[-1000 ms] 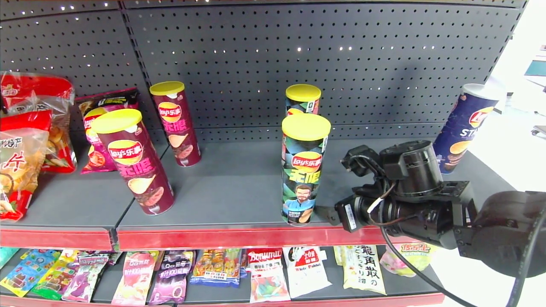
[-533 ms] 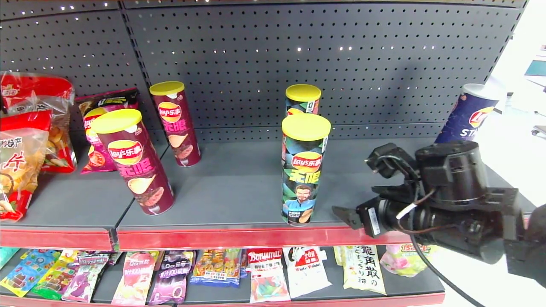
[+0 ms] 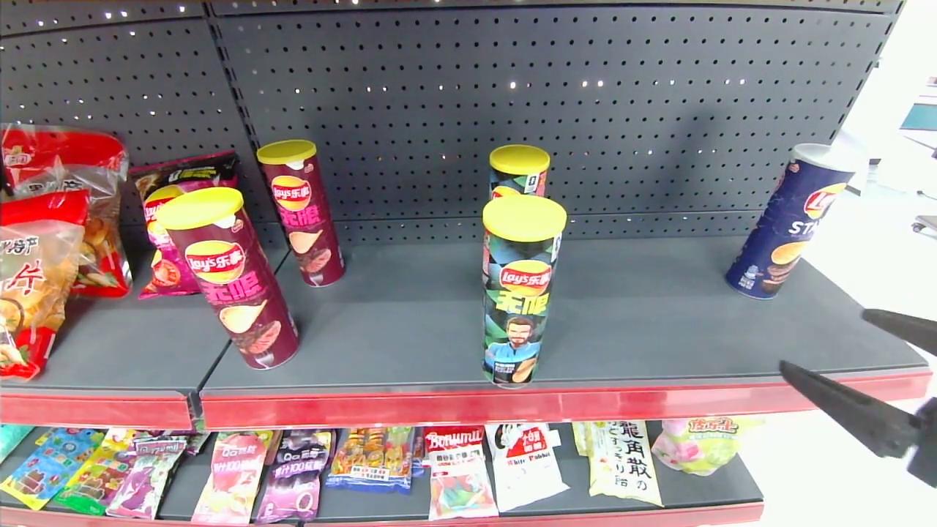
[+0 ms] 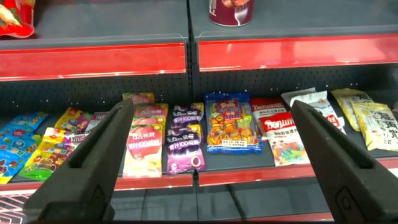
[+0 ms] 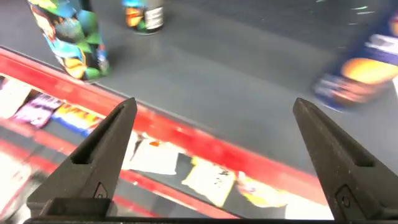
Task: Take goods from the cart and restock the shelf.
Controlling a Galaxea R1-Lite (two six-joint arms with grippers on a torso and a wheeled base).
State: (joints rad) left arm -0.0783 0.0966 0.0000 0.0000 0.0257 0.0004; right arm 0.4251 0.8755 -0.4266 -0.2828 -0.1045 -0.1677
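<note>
Withdrawn since a second ago: the right arm, which stood over the shelf (image 3: 410, 322) between the front green-patterned can and the blue can, has pulled back to the right. None of the cans has shifted.

Findings, left to right:

Left end effector (image 4: 212, 104): fingers wide apart with nothing between them, held low and facing the lower shelf (image 4: 249, 177) with its sachets (image 4: 231, 123).

Upper shelf, far left: snack bags (image 3: 44, 241) stacked against the edge.

Next, two maroon cans (image 3: 227, 274) stand on their bases, one near the front lip and one farther back.

Centre: two green-patterned cans (image 3: 523, 289), one directly behind the other, the front one close to the red lip.

Right end: the blue can (image 3: 790, 219) stands near the back panel, well apart from the rest.

Right end effector (image 3: 823, 339): fingers apart and empty, off the shelf's front right corner.

Assessment: the blue can appears delivered, and I take the next step to be a return to the cart for another item.

I judge these tubes to be light and stiff-walled. The glossy skin may slip, and the contents are brittle. Being tall on a small base, they should topple easily.

I would grip across the mid-body, below the lid, with a moderate squeeze, enough to stop sliding without denting the wall. The lid is no place to hold. I would set each tube down flat on its base before opening the fingers.
</note>
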